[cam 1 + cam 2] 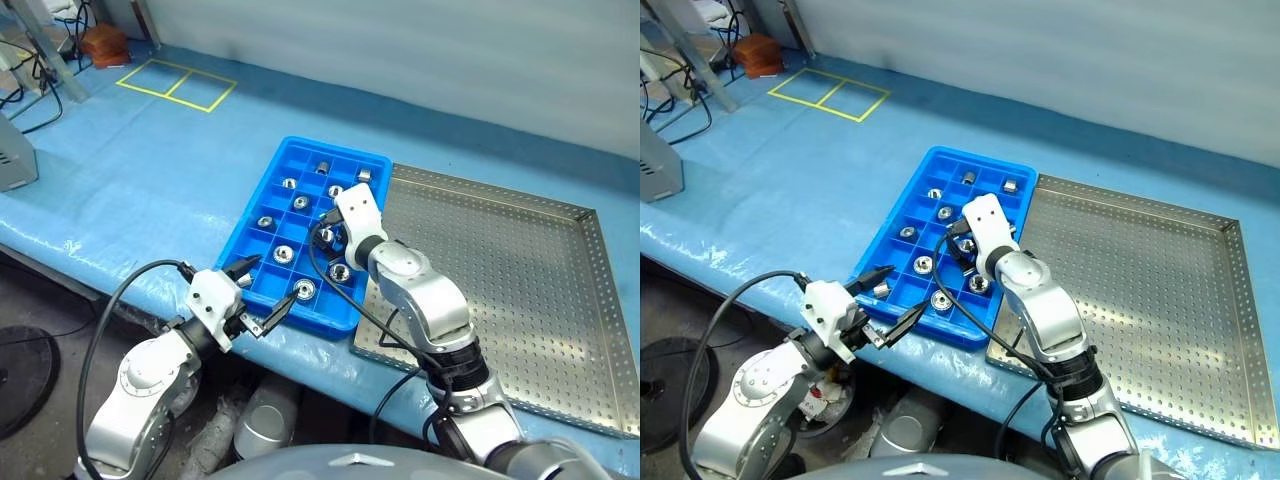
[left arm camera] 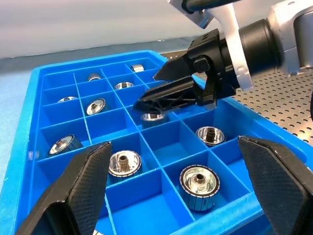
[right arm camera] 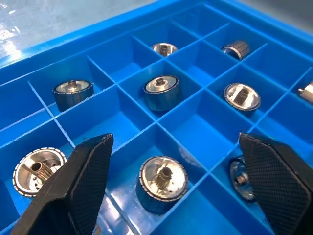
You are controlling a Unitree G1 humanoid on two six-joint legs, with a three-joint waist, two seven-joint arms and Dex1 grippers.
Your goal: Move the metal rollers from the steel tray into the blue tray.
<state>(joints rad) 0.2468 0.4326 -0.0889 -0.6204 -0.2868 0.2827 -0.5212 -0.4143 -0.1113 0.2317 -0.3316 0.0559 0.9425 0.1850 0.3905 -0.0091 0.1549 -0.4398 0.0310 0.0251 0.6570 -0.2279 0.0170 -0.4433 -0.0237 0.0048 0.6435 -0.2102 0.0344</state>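
The left gripper (image 1: 256, 289) hangs spread wide at the near edge of the blue tray (image 1: 262, 195), idle. The right gripper (image 2: 161, 88), jaws apart and empty, hovers over a middle compartment, probably having just dropped a roller (image 3: 162, 181). The steel tray (image 1: 575, 215) looks bare of rollers.

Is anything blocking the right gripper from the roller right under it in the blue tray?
Nothing visible: the right gripper hangs open-jawed above the metal roller, which sits alone in its blue tray compartment.
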